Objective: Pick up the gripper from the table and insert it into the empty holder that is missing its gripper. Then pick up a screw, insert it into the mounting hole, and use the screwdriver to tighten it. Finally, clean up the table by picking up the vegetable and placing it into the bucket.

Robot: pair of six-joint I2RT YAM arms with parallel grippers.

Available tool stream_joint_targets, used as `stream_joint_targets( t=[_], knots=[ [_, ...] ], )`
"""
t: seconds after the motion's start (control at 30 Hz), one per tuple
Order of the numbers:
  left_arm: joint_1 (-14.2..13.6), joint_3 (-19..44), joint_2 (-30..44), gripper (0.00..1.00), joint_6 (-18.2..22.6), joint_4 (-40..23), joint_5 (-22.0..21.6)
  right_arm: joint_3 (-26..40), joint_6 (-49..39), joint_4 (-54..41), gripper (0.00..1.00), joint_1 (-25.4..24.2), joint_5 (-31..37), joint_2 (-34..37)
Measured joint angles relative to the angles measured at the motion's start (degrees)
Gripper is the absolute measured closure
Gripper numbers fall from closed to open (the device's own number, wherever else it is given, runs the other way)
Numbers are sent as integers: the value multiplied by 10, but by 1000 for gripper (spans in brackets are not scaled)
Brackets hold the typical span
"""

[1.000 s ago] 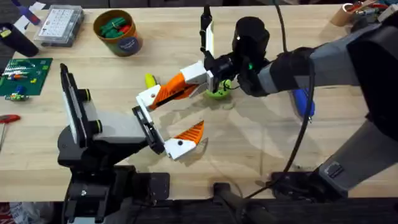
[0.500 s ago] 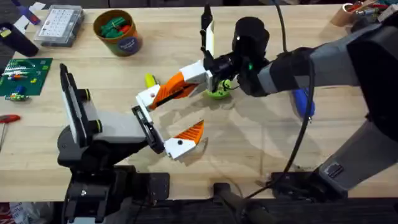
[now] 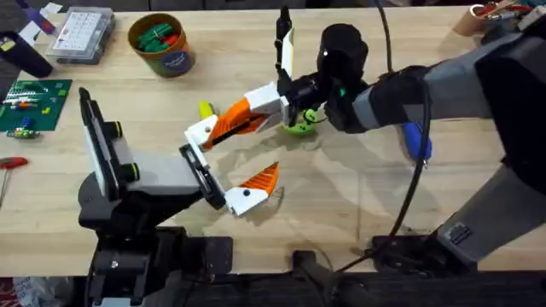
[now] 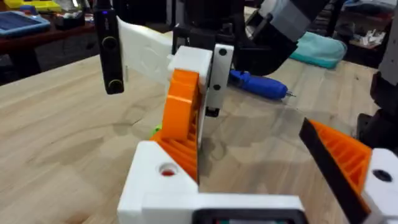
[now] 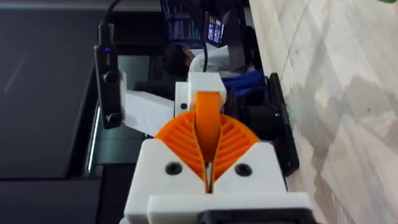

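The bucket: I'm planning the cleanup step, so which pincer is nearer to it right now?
Right. The left pincer sits at mid-table, below and right of the bucket. The right pincer, shut on the gripper, lies closer to it.

A light wooden table (image 3: 358, 196) carries everything. At the upper left of the overhead view lie a clear parts box (image 3: 82, 34) and the orange bucket (image 3: 161, 43) holding green and red pieces, with a green circuit board (image 3: 30, 106) and a red-handled tool (image 3: 10, 162) along the left edge. Near the centre sit a yellow-green vegetable (image 3: 300, 125) and, further right, a blue-handled screwdriver (image 3: 416, 141).
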Motion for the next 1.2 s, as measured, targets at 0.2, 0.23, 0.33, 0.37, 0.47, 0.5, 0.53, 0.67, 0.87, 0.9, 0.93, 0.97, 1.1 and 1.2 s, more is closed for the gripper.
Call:
stream_joint_targets(
  t=[0.2, 0.23, 0.33, 0.37, 0.47, 0.5, 0.53, 0.67, 0.87, 0.9, 0.93, 0.97, 1.1, 1.2],
  knots=[
    [0, 0, 0, 14, -2, 0, -1, -1, 0, 0, 982, 1, 4, 0],
    [0, 0, 0, 14, -2, 0, -1, -2, 0, 1, 982, 1, 6, 0],
    [0, 0, 0, 14, -5, 0, 1, -13, -1, 12, 982, 2, 14, -3],
    [0, 0, 0, 14, -6, 0, 2, -18, -1, 14, 982, 2, 18, -6],
    [0, 0, 0, 14, -6, 0, 4, -31, -1, 15, 982, 3, 30, -19],
    [0, 0, 0, 14, -6, 0, 5, -35, -1, 17, 982, 3, 33, -22],
    [0, 0, 0, 14, -6, 0, 5, -38, -1, 19, 982, 4, 35, -23],
    [0, 0, 0, 14, -8, -1, 7, -47, -1, 26, 982, 4, 45, -24],
    [0, 0, 0, 14, -11, -2, 9, -54, -1, 28, 982, 7, 54, -29],
    [0, 0, 0, 14, -11, -2, 9, -54, -1, 28, 982, 8, 55, -29],
    [0, 0, 0, 14, -11, -2, 9, -54, -1, 28, 982, 8, 55, -29],
    [0, 0, 0, 14, -11, -2, 9, -54, -1, 28, 982, 8, 56, -29],
    [0, 0, 0, 14, -11, -2, 9, -55, -1, 28, 982, 8, 56, -29],
    [0, 0, 0, 14, -11, -2, 9, -55, -1, 28, 982, 8, 57, -29]
  ],
)
